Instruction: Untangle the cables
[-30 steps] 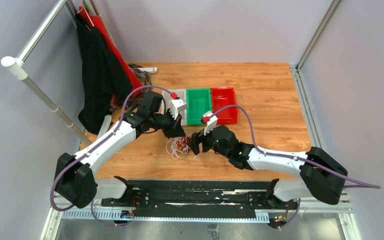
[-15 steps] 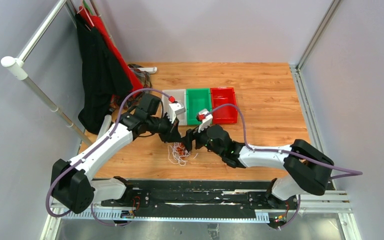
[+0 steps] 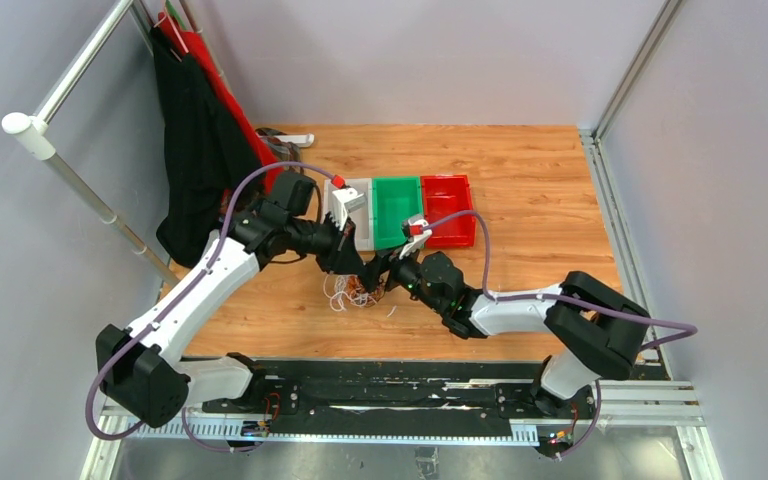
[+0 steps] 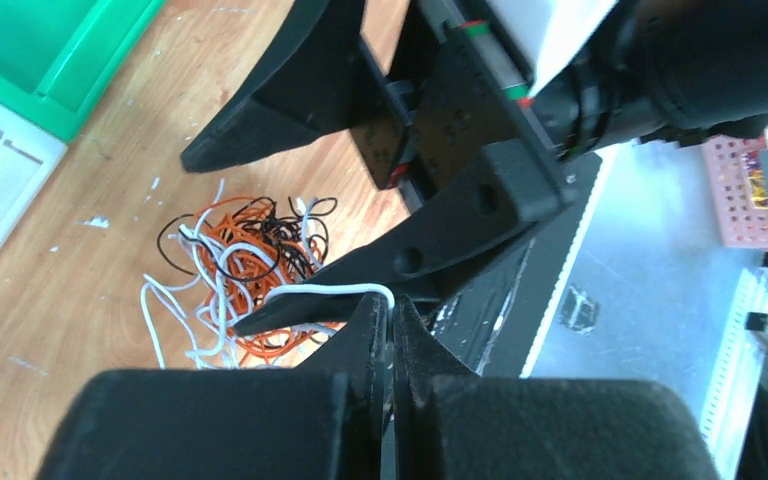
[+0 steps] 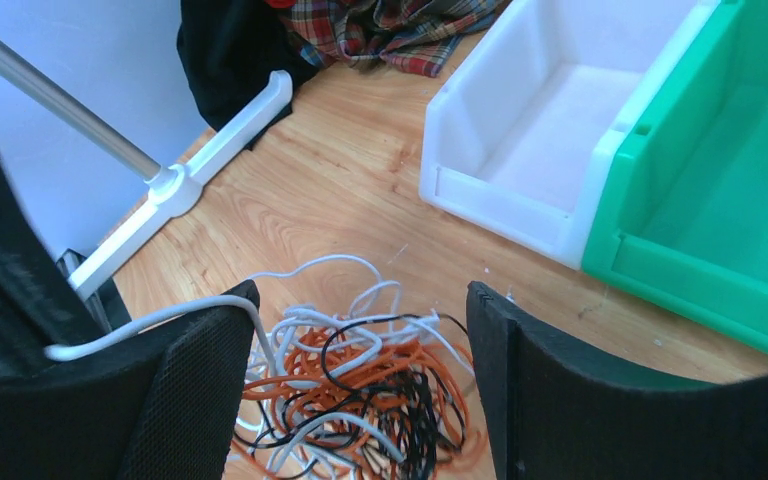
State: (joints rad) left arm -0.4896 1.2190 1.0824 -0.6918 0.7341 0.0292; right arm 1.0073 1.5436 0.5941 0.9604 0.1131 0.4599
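Both arms have risen slightly since a second ago, meeting over one tangle of cables (image 5: 360,390) on the near-middle surface (image 3: 520,180). The right tool (image 5: 360,295) is spread wide, its fingers either side of the white, black and orange strands. The left tool (image 4: 392,300) is pinched together on one white strand. Beyond, three bins stand in a row: one white bin (image 5: 520,215), one green bin (image 5: 660,270), one red bin (image 3: 444,200).
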